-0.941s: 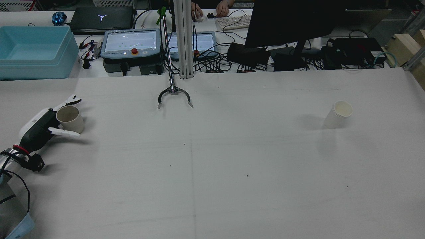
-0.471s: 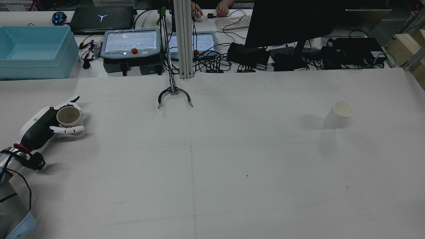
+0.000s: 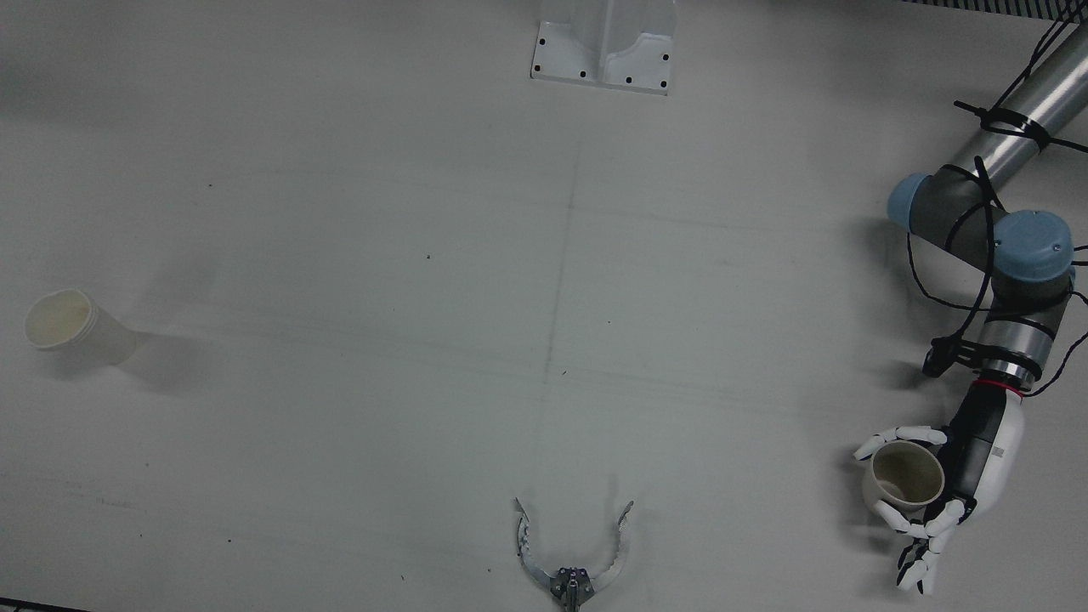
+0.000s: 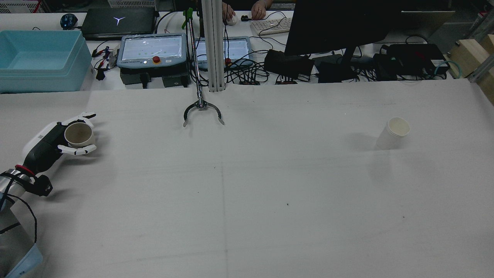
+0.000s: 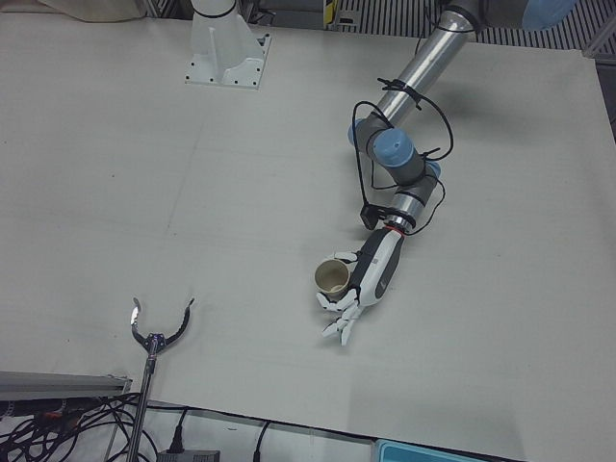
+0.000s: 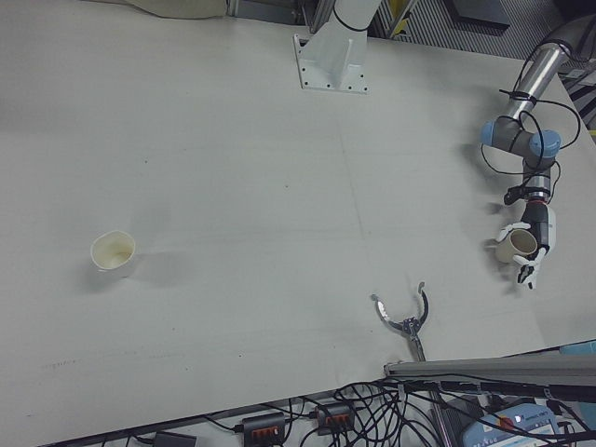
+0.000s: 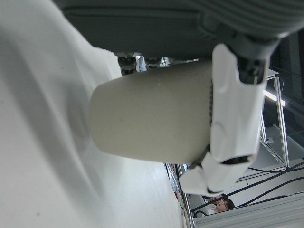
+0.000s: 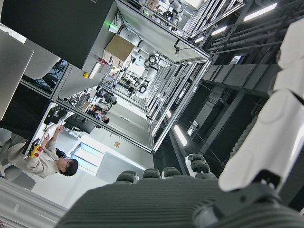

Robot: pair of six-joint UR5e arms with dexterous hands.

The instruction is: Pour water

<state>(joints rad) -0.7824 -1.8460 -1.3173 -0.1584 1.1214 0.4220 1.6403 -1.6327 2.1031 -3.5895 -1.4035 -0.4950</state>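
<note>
Seen from behind the robot, the left hand [image 4: 50,141] is working at about 9 o'clock on the table [image 4: 247,200], nearer the table's far side. It is holding the tan cup [image 4: 79,134]. Its white fingers [image 7: 235,118] are wrapping around the cup's sides, and the dark palm is pressing against the wall. The cup is standing straight up with its mouth facing the ceiling, so I think nothing is spilling out. I cannot tell if its bottom is touching the table or floating just over it.

The right hand [image 8: 190,199] is showing up only in its own camera, and it is pointing roughly level. It is wide open.

Way over at about 3 o'clock, the white cup [image 4: 394,133] is standing alone and well apart from the tan cup. It is probably waiting there to catch the water, so the left hand is going to need a long trip across.

Farthest away, at 12 o'clock, a grabber tool [image 4: 203,112] is resting its claws on the table edge.
</note>
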